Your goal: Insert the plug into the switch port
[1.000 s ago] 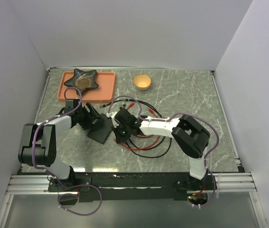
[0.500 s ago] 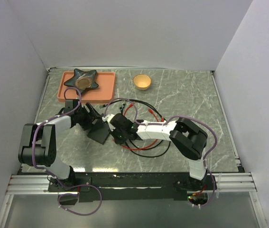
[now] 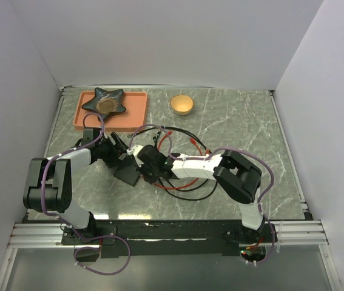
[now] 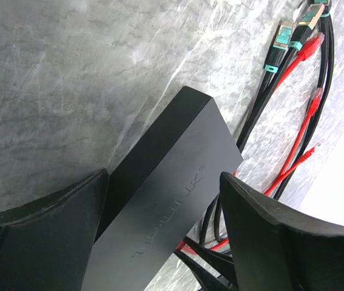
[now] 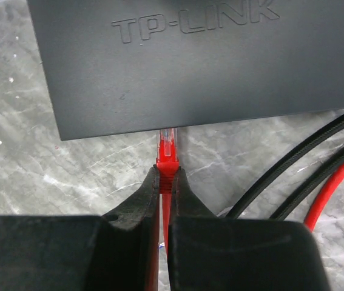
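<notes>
The switch (image 3: 126,170) is a flat black box marked TP-LINK, left of centre. My left gripper (image 3: 114,154) straddles it, open, with a finger on either side; it shows in the lower middle of the left wrist view (image 4: 172,188). My right gripper (image 3: 144,165) is shut on the red plug (image 5: 167,148) by its boot. In the right wrist view the plug's clear tip meets the switch's (image 5: 202,60) near edge and partly disappears under it. The switch port is hidden beneath that edge. The red cable runs back between my right fingers (image 5: 150,194).
A tangle of black and red cables (image 3: 187,182) lies right of the switch; spare plugs with teal boots (image 4: 278,42) lie beyond it. A salmon tray (image 3: 132,115) with a dark star-shaped dish (image 3: 104,100) and a yellow bowl (image 3: 182,104) stand at the back.
My right gripper has moved left with the red plug, up to the switch's edge. The switch has shifted slightly. The left arm has hardly moved.
</notes>
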